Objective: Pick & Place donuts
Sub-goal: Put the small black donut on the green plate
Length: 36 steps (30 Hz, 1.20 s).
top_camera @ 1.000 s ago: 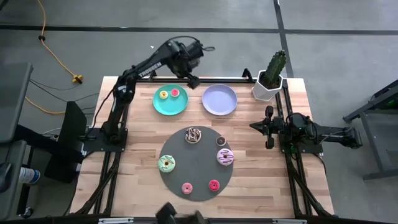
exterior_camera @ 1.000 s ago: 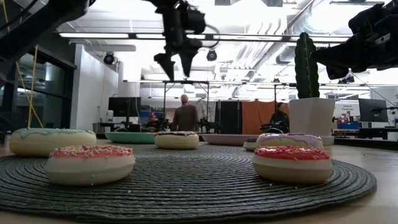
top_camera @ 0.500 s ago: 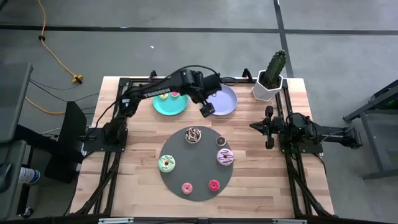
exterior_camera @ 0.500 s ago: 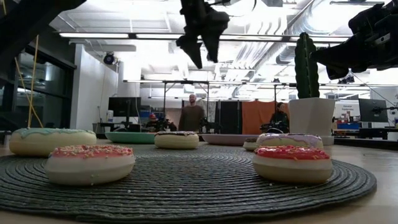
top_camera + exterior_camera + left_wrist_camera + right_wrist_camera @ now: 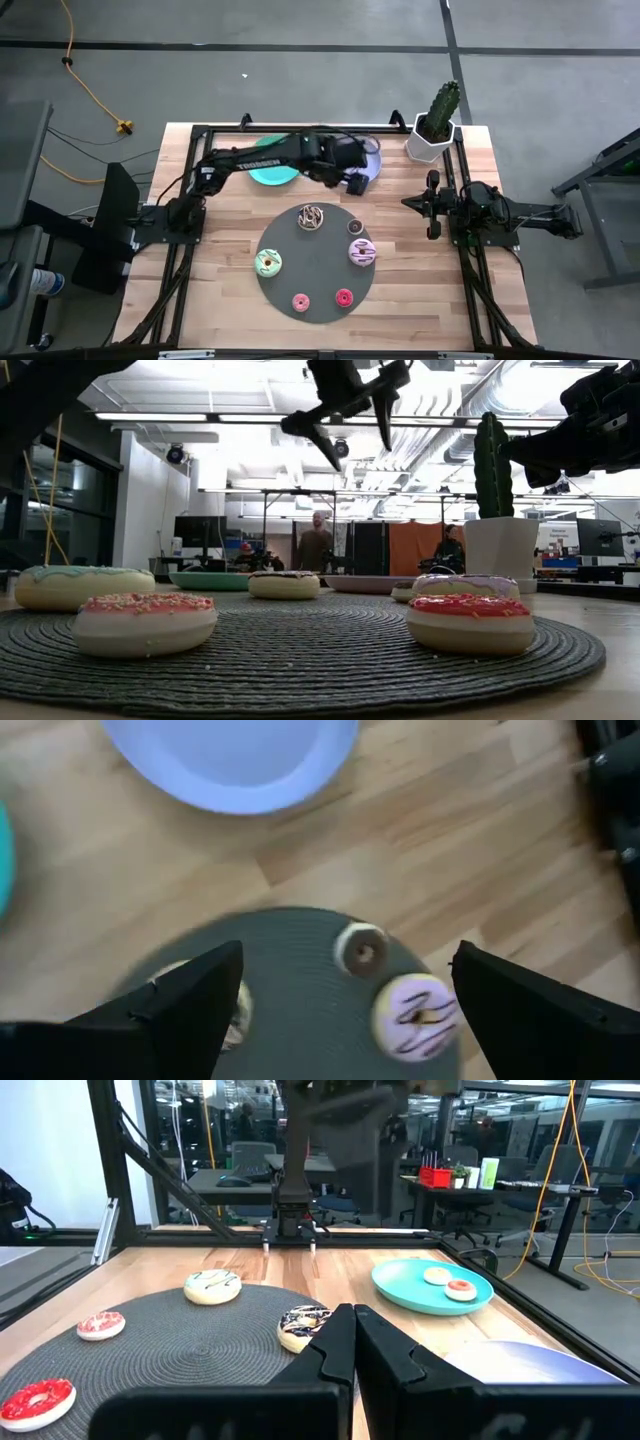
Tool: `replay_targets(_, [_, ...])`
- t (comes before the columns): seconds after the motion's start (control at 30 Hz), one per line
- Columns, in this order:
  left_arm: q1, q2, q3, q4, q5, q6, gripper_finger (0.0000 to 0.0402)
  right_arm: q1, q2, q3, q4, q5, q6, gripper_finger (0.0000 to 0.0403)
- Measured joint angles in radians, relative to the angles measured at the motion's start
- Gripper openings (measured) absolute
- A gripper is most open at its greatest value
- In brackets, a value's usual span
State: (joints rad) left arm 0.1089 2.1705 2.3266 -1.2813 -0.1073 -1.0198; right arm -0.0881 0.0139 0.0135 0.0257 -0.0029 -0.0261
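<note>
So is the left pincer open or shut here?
Open: the left pincer shows its fingers spread wide, empty, above the small brown donut.

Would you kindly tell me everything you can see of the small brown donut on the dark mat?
The small brown donut is a little ring with a chocolate-coloured top and a paler rim, lying flat near the far right edge of the dark woven mat. The pink-striped donut lies just beside it. Nothing grips it; the open left gripper hovers above.

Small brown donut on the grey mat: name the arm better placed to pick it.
Left. Its gripper, jaws open, hangs just beyond the small brown donut; the right gripper waits shut at the table's right edge.
</note>
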Motion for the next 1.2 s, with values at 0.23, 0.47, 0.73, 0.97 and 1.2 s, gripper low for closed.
replay_targets(0.23, [-0.035,0.076,0.001,0.058,0.102,-0.112,0.0349,0.0,0.008,0.0,-0.002,0.001,0.0,0.0])
replay_targets(0.47, [-0.057,0.168,0.003,0.154,0.172,-0.201,0.0349,0.0,0.02,0.0,-0.002,0.0,0.0,0.0])
replay_targets(0.73, [-0.079,0.251,0.004,0.223,0.232,-0.28,0.0349,0.0,0.031,0.0,-0.003,-0.001,0.0,0.0])
replay_targets(0.97, [-0.084,0.268,0.003,0.207,0.191,-0.214,0.0349,0.0,0.035,0.0,-0.002,0.0,0.0,0.0])
replay_targets(1.2, [-0.084,0.272,0.003,0.193,0.119,0.06,0.0349,0.0,0.039,0.0,-0.001,0.0,0.0,0.0])
